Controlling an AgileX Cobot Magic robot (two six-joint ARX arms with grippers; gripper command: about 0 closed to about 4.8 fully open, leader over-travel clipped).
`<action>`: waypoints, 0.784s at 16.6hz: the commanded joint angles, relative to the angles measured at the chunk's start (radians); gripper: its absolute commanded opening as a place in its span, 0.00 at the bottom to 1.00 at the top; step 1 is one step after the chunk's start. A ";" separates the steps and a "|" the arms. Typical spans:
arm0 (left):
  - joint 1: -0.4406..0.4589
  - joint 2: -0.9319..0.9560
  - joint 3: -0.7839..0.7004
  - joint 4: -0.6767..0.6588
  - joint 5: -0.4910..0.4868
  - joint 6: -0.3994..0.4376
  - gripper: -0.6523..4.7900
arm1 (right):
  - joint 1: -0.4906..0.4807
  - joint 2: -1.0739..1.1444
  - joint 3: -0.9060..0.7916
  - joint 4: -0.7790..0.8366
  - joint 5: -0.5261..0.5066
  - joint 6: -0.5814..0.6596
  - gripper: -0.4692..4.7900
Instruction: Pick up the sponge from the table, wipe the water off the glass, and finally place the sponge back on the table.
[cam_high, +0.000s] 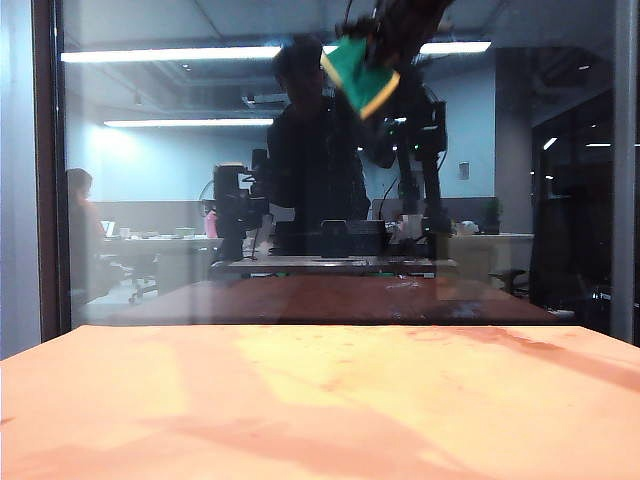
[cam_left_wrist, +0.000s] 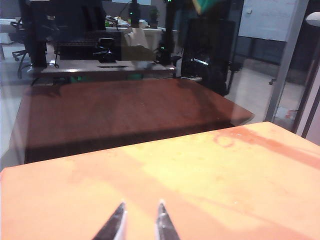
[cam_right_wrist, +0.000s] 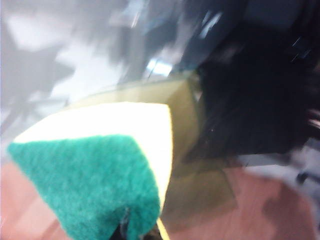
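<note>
The sponge (cam_high: 360, 75), green scouring side over a yellow-cream foam layer, is up high against the glass (cam_high: 180, 180), near the pane's top edge. My right gripper (cam_high: 388, 35) is shut on it, pointing about level. In the right wrist view the sponge (cam_right_wrist: 100, 170) fills the foreground, tilted, and the right gripper (cam_right_wrist: 136, 229) bites into its green edge with the fingertips mostly buried. A dim mirrored twin shows just behind it in the pane. My left gripper (cam_left_wrist: 141, 206) hovers low over the orange table (cam_left_wrist: 210, 170), open with nothing between its fingers. I cannot make out any water on the glass.
The glass stands upright along the far edge of the table (cam_high: 320, 400), with a dark frame post (cam_high: 45, 170) at its left. The pane mirrors a dim office, a standing person and the robot's arms. A faint ring stain (cam_left_wrist: 225, 141) marks the tabletop.
</note>
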 joint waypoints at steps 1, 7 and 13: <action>0.000 0.001 0.003 0.013 0.000 0.004 0.26 | -0.002 -0.016 0.006 0.008 0.013 0.002 0.07; 0.000 0.001 0.003 0.013 0.000 0.004 0.26 | -0.001 -0.016 0.006 -0.070 0.010 0.002 0.07; 0.000 0.001 0.003 0.013 0.000 0.004 0.26 | -0.001 0.030 0.000 -0.139 0.008 0.001 0.07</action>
